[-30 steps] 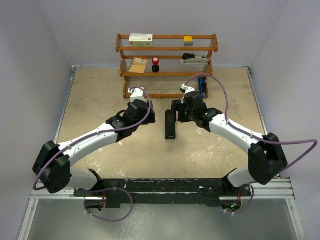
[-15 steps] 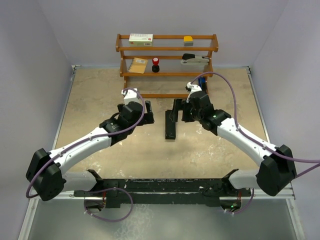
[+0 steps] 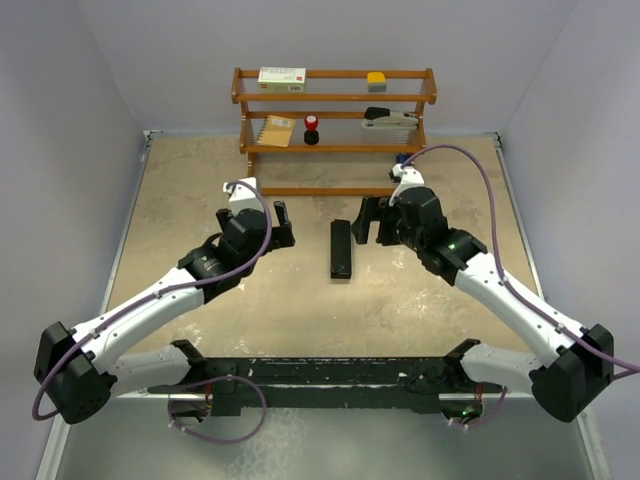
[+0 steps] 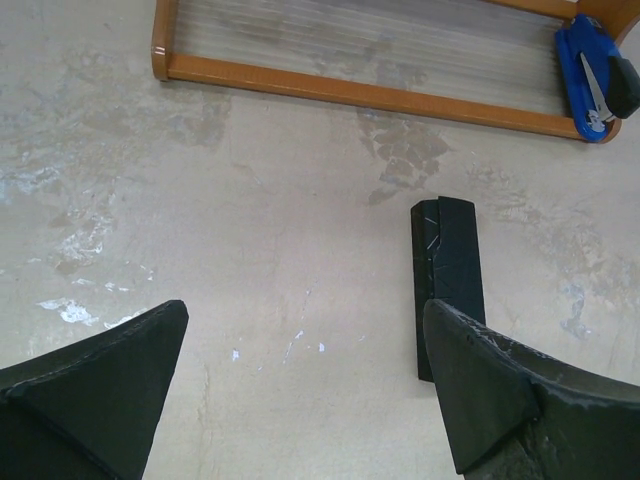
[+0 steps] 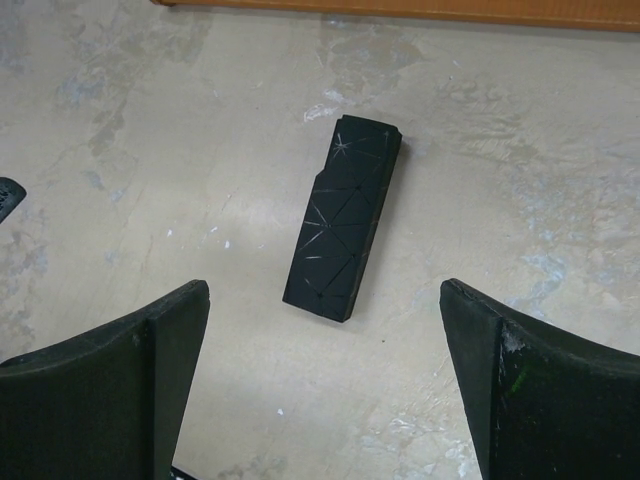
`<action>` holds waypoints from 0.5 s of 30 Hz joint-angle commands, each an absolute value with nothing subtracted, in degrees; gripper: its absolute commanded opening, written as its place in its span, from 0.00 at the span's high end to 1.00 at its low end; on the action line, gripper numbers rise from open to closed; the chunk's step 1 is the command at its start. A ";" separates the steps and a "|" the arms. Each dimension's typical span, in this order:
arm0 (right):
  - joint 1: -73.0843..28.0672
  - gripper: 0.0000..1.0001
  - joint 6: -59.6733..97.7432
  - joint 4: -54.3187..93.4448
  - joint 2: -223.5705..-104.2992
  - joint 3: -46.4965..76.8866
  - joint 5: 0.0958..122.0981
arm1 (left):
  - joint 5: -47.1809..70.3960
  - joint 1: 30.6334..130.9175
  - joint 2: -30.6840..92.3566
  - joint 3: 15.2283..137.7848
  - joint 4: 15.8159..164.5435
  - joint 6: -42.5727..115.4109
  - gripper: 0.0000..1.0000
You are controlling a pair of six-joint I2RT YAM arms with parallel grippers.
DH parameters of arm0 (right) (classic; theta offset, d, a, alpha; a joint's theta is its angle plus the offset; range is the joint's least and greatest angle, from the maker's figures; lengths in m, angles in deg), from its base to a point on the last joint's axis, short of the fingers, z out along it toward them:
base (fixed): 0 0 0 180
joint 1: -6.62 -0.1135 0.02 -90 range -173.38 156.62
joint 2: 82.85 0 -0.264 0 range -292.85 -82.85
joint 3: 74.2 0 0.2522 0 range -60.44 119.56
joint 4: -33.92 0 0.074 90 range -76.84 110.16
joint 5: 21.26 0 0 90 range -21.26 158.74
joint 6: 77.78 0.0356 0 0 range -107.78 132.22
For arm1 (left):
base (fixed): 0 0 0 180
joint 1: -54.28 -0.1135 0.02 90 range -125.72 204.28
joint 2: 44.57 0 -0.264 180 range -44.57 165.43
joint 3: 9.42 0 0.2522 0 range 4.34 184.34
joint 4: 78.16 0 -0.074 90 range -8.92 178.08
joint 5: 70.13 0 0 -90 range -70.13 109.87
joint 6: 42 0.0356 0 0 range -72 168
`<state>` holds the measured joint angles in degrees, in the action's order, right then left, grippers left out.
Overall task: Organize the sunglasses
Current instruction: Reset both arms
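Top external view: the left gripper and right gripper hover over the table on either side of a closed black oblong case, in front of the wooden shelf, both with jaws spread wide and empty. Left wrist view: the fingers stand far apart over bare table, the case lying ahead to the right. Right wrist view: the fingers are equally wide, the case lies tilted and untouched beyond them; the sunglasses show in no view, so their location cannot be told
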<state>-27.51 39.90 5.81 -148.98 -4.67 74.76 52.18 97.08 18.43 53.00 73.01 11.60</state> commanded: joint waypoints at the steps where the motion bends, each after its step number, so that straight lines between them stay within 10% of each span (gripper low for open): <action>1: -27.75 0.01 38.60 4.48 -146.31 -5.11 77.66 | 53.22 96.83 18.89 58.07 69.24 14.90 0.01; 15: -27.77 0.01 39.45 1.93 -143.45 -5.74 79.84 | 50.94 96.83 16.08 57.66 69.87 15.38 0.01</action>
